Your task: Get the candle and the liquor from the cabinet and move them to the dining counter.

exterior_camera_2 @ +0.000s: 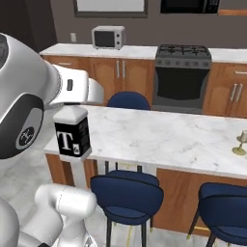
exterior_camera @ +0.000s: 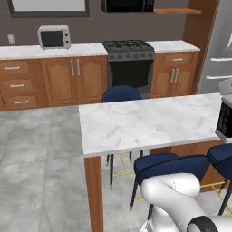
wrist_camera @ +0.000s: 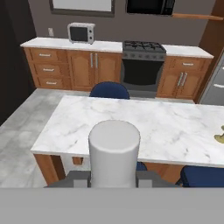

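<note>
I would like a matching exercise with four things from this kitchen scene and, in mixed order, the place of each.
Things:
1. liquor
2. candle
3. microwave
4. stool

Places:
A. on the back worktop
B. held in the fingers of the gripper
C. tucked under the dining counter
D. standing on the dining counter, far right

Pairs: 1-B, 2-D, 3-A, 4-C

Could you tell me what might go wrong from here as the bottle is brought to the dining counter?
The hand grips the liquor only by its slim neck, so the heavy body could swing or slip. The bottle hangs near the end of the dining counter; set down there, it might tip off. The candle stands at the far end, so crowding seems unlikely.
</note>
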